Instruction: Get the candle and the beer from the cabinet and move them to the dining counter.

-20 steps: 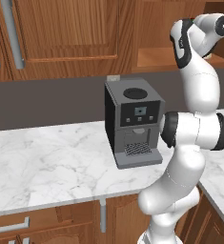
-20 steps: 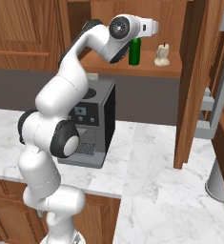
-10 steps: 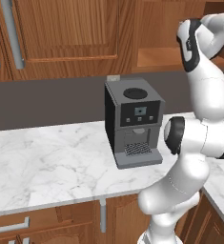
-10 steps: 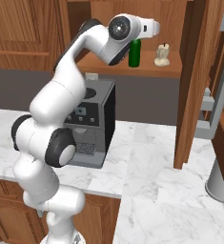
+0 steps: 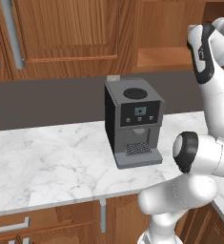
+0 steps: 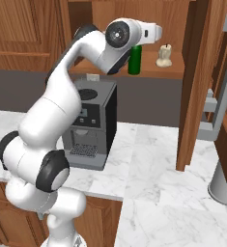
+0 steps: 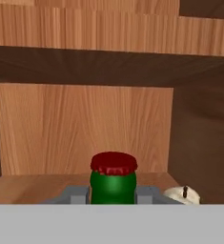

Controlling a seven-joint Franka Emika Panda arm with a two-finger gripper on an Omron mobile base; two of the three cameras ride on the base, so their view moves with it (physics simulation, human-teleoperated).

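- Since a second ago the white arm's elbow has swung out toward the right edge of the left base view, while the coffee machine and desk sit where they were, so the base has not driven; in the right base view the hand stays at the shelf.
- Left base view: a boxy dark grey coffee machine [image 5: 133, 124] stands at the back of the white grey-veined marble desk [image 5: 46, 162]. Above it hang the reddish-brown wooden cabinet doors [image 5: 70, 33] with long grey bar handles [image 5: 15, 33]. To the right, the open cabinet's plain wooden shelf [image 5: 163, 57] shows bare beside the arm.
- Right base view: the tool [image 6: 134, 47] reaches into the cabinet at the slim dark green glass beer bottle [image 6: 134, 60], which is held upright at the front edge of the shelf. The small cream-beige candle [image 6: 164, 56] stands near it on the right, apart from it. A wooden cabinet side panel [image 6: 194, 87] comes down to the desk right of the shelf.
- Hand view: the bottle's red cap [image 7: 114, 163] and green neck sit between the two grey fingers [image 7: 75, 194], which press on both sides; the tool is clamped around the beer. The candle pokes in at the lower right, just beside the right finger.
- Risks: pulling out with any drift to the right could knock the candle off the shelf's front edge. A grip high on the narrow neck may let the smooth glass swing or slip. Lowering too early could strike the coffee machine directly below the shelf.
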